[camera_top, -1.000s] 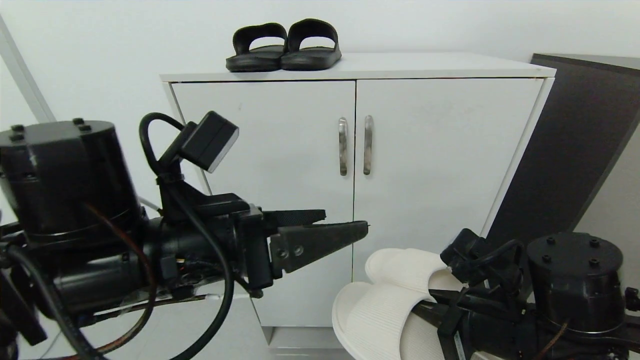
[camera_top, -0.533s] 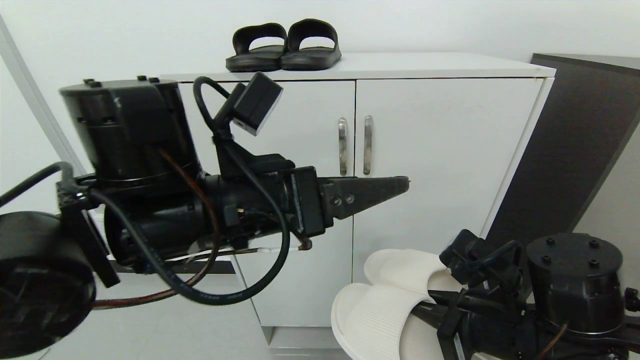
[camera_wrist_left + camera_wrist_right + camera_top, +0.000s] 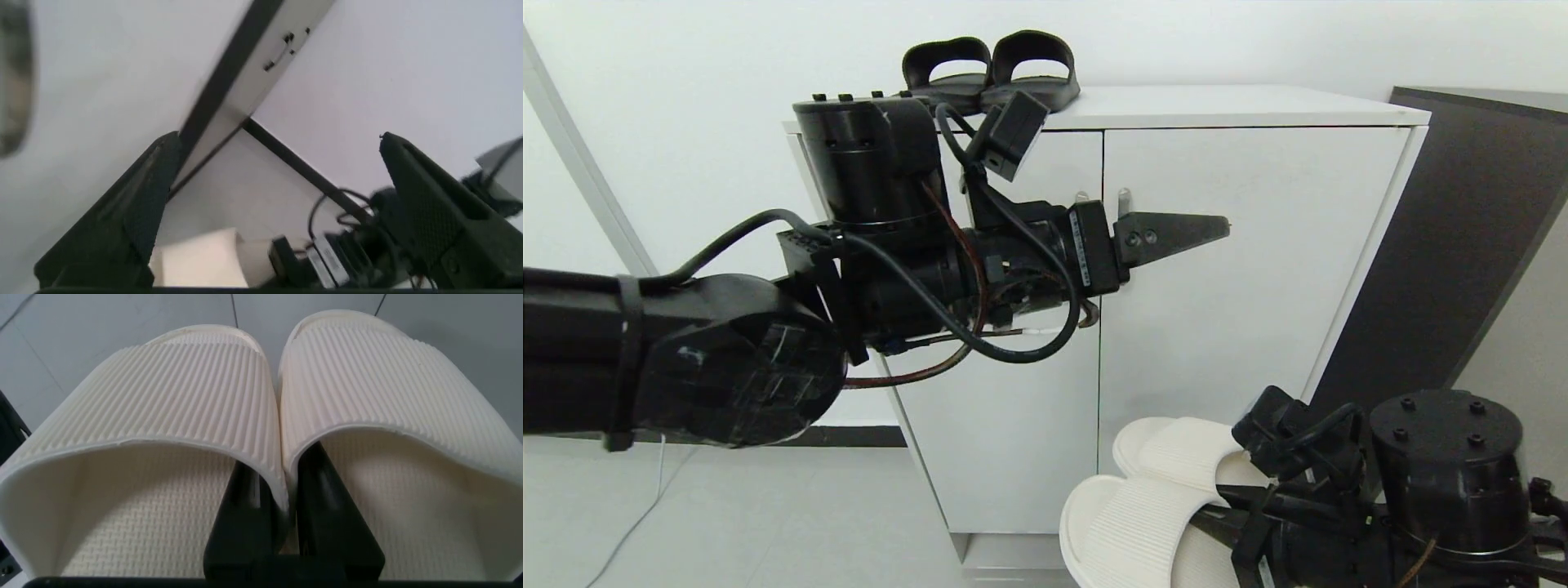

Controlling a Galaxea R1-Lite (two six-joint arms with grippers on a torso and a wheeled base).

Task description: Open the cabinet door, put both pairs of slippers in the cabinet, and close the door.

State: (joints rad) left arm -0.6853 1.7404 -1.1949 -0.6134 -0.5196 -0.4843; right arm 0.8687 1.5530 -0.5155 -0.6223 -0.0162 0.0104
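Against a white wall (image 3: 686, 98) stands a white two-door cabinet (image 3: 1241, 245), both doors shut, with one pair of black slide slippers (image 3: 992, 69) on top. The left gripper (image 3: 1213, 225) has risen from lower-door level to handle height, its jaws wide apart and empty. The right gripper (image 3: 282, 490) pinches one pair of white ribbed slippers (image 3: 1143, 498) low before the right door.

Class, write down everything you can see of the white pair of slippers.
The white slippers are a cream slip-on pair, seemingly soft foam, with ribbed straps and diamond-patterned footbeds. They are held side by side, toes forward, low before the cabinet. The right gripper has one finger inside each strap, clamping the two inner walls together.
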